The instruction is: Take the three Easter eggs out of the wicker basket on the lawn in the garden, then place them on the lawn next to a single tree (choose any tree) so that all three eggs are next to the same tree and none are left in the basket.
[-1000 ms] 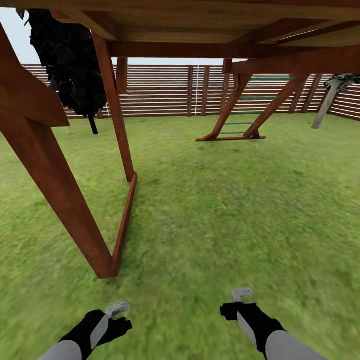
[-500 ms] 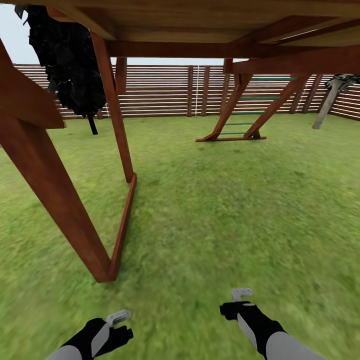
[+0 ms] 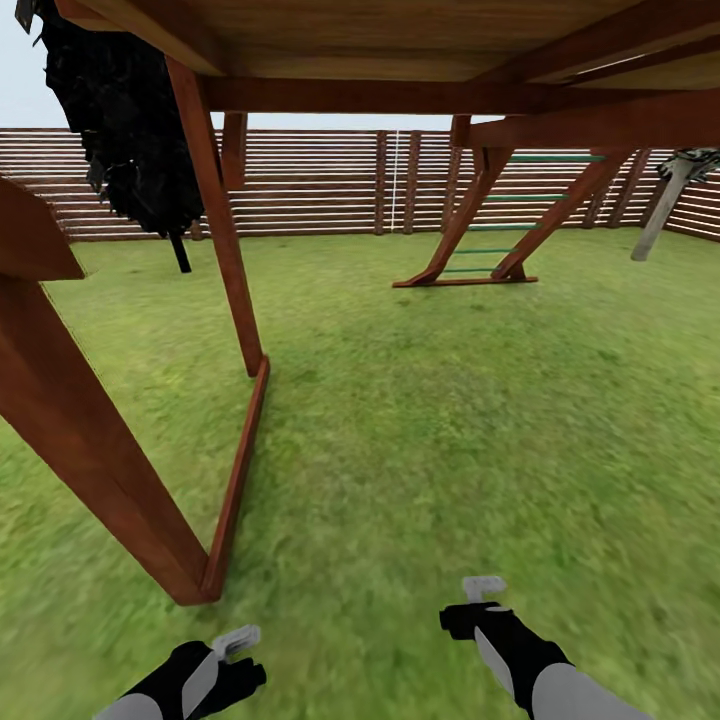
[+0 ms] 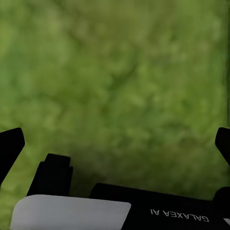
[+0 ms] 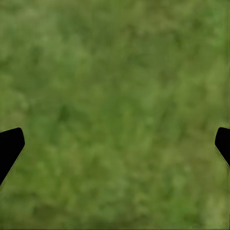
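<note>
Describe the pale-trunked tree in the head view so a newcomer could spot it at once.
Start at the brown slatted fence across the back of the lawn and follow it to the far right, past the wooden ladder frame with green rungs. There the tree shows a smooth, pale grey-beige, leaning trunk. The other tree, at far left, is a black leaf mass on a thin black stem.

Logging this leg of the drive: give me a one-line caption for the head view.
Under a wooden play frame, both open hands, left hand and right hand, hang empty over the lawn facing the slatted fence.
</note>
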You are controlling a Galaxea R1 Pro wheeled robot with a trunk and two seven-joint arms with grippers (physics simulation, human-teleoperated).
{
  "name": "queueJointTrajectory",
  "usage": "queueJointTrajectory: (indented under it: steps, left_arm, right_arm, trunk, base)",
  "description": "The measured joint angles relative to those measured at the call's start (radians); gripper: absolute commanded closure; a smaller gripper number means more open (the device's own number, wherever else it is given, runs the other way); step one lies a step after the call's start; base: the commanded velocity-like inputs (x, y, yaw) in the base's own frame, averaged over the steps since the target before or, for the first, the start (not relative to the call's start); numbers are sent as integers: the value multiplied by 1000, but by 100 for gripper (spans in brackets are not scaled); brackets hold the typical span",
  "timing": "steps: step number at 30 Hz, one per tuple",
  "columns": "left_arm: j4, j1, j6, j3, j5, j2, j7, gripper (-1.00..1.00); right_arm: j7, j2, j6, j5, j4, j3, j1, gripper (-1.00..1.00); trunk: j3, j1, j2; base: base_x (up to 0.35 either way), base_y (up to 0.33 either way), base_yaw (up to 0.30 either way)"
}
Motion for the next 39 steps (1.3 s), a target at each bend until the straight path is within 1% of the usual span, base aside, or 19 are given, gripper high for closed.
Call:
queueJointTrajectory:
  steps: [12,31,39]
  left_arm:
    - [0,0,0,0,0,0,0,-100]
    - [0,0,0,-1,0,0,0,-100]
    - [0,0,0,0,-1,0,0,-100]
  right_arm:
    - [2,-7,-4,-4,-2,-2,0,-100]
    - [2,-3,-5,-4,2,-1,0,-100]
    - [1,-3,-6,-4,3,-1,0,-100]
  trunk:
    - [0,0,0]
    - [0,0,0]
    - [0,0,0]
  base:
    - [336,0,0]
    - [336,-1,0]
    - [336,-78,0]
